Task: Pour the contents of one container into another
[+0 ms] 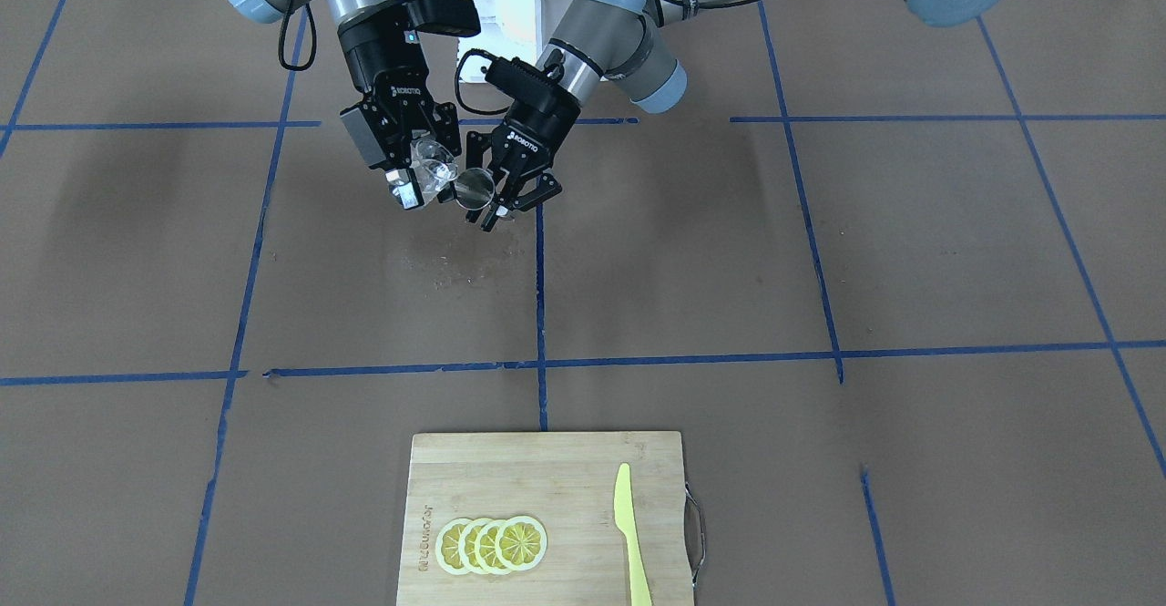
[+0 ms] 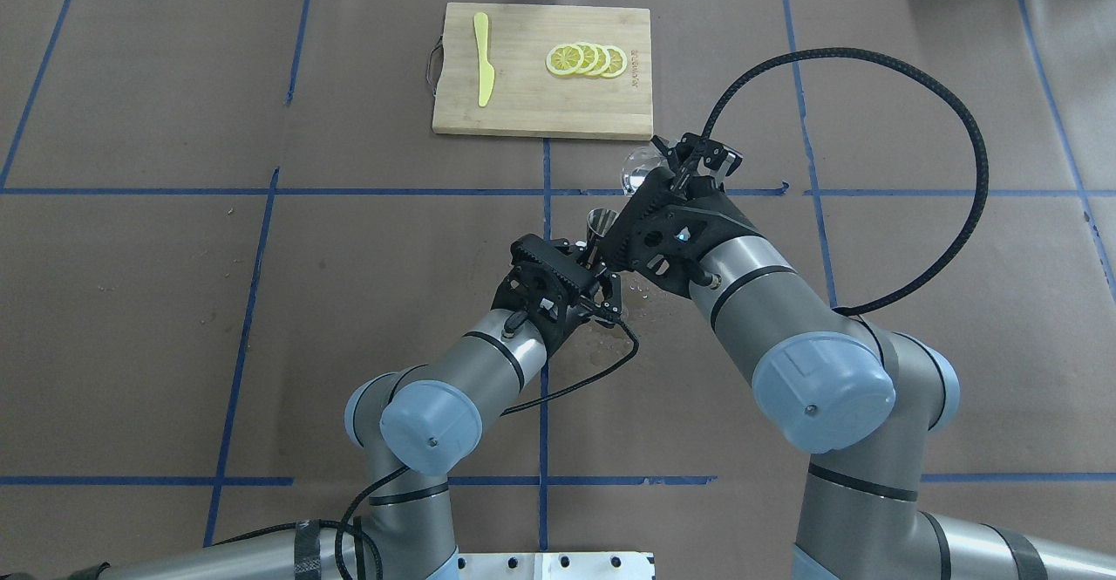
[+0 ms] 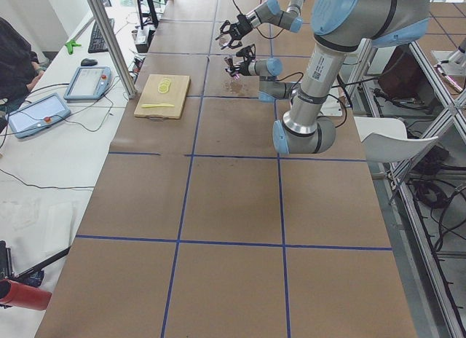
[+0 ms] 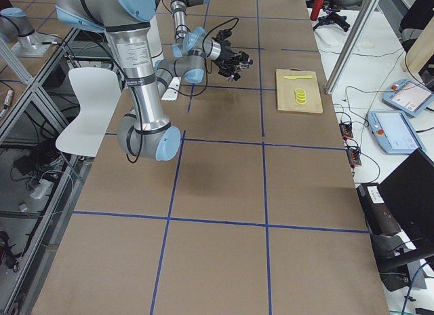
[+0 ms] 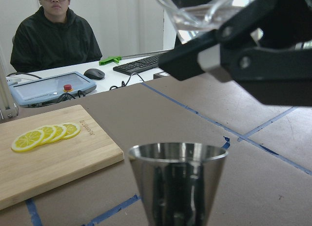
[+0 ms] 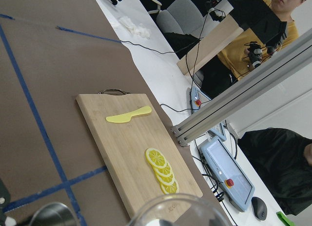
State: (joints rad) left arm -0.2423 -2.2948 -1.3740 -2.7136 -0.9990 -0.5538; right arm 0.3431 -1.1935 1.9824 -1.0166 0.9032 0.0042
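Spillage is judged the chief danger at this moment. A clear glass [image 5: 200,14] is clamped by the right gripper [image 1: 421,173], whose fingers are about half open on it, and it is held tilted in the air just above and beside a steel jigger [image 5: 178,179]. The jigger is clasped upright by the left gripper [image 1: 504,198] and appears to be held off the table [image 1: 729,269], near its middle. Whether any liquid is in the glass cannot be told. The jigger's mouth is small, so a stream could be sent past its rim if the glass were tipped too quickly or its lip were not lined up over the opening; wet specks [image 1: 451,269] are seen on the paper below. The two grippers are close together, so a knock could be caused by a careless turn of either wrist
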